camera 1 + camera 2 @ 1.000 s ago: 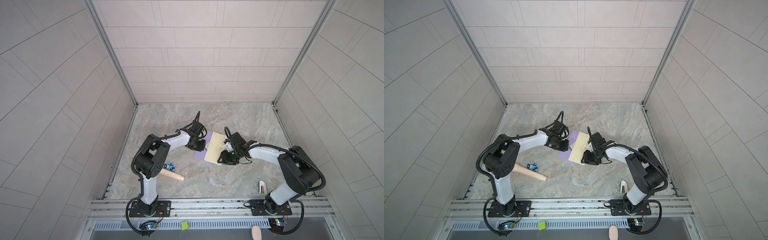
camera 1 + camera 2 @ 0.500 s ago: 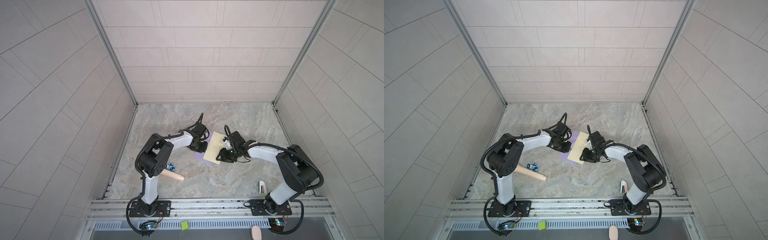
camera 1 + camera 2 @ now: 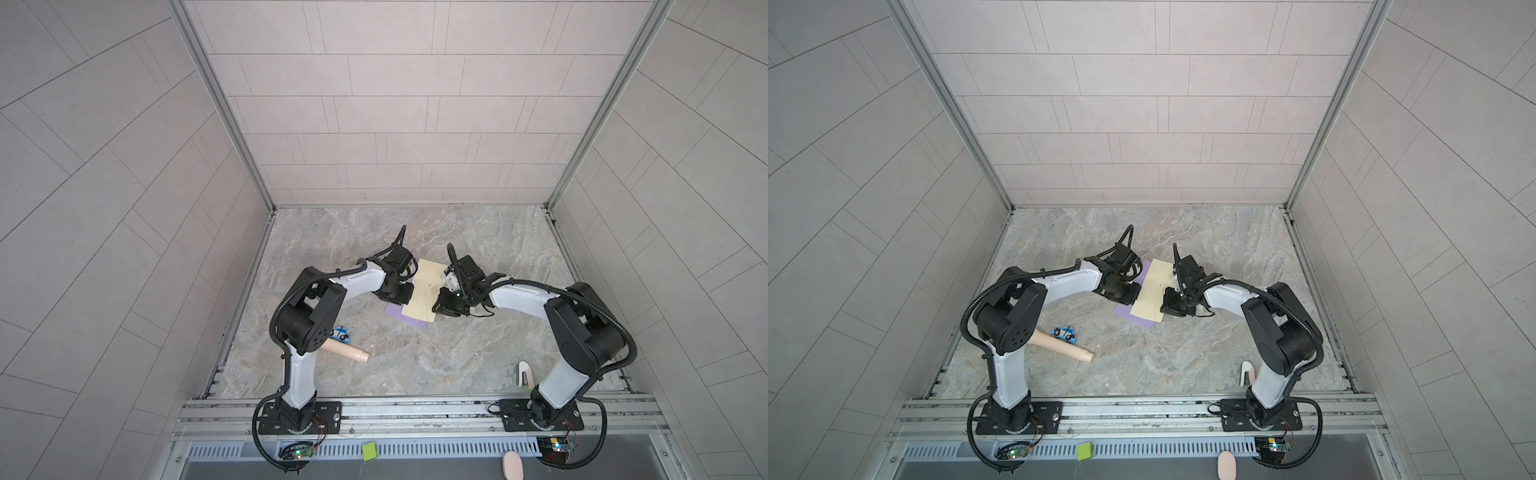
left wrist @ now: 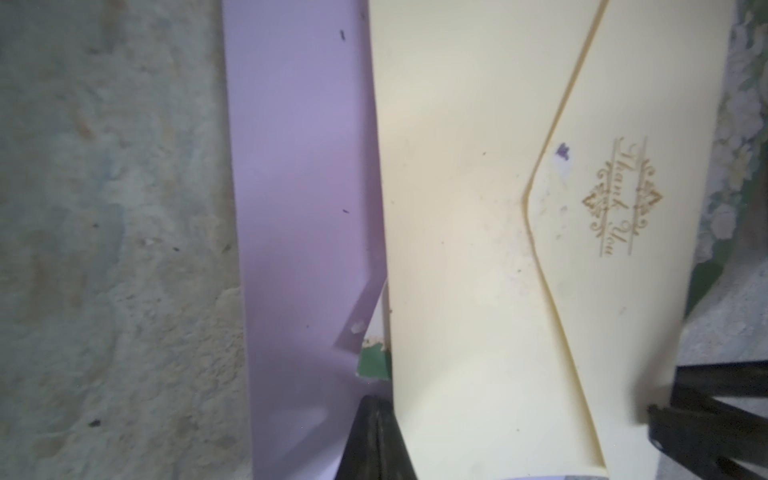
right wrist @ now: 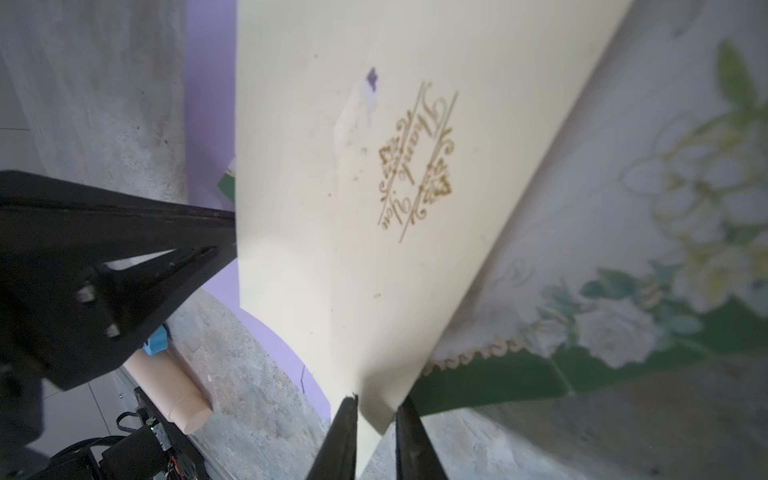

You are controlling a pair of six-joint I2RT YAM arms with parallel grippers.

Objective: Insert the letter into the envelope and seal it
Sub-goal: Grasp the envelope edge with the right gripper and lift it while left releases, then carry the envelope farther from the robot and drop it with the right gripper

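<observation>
In both top views a cream envelope (image 3: 422, 291) (image 3: 1152, 293) lies mid-table on a purple letter (image 3: 395, 312) (image 3: 1133, 318). The letter sticks out from under it on the left and front. Gold "Thank You" lettering (image 4: 619, 203) marks the pointed flap. My left gripper (image 3: 405, 293) (image 4: 376, 436) is shut at the seam where letter (image 4: 299, 187) meets envelope (image 4: 457, 208); paper between its jaws is not discernible. My right gripper (image 3: 437, 306) (image 5: 376, 436) pinches the envelope's (image 5: 332, 208) raised edge in a narrow gap. A green floral surface (image 5: 623, 249) shows under that edge.
A wooden peg (image 3: 345, 351) and a small blue toy car (image 3: 340, 332) lie front left by the left arm. A white object (image 3: 524, 372) stands by the right arm's base. A green square (image 3: 368, 451) and a pink oval (image 3: 512, 465) sit on the front rail. Tiled walls close three sides.
The left gripper has shut at the envelope's left edge. The right gripper's jaws have narrowed onto the envelope's right edge. Both arms have shifted only slightly.
</observation>
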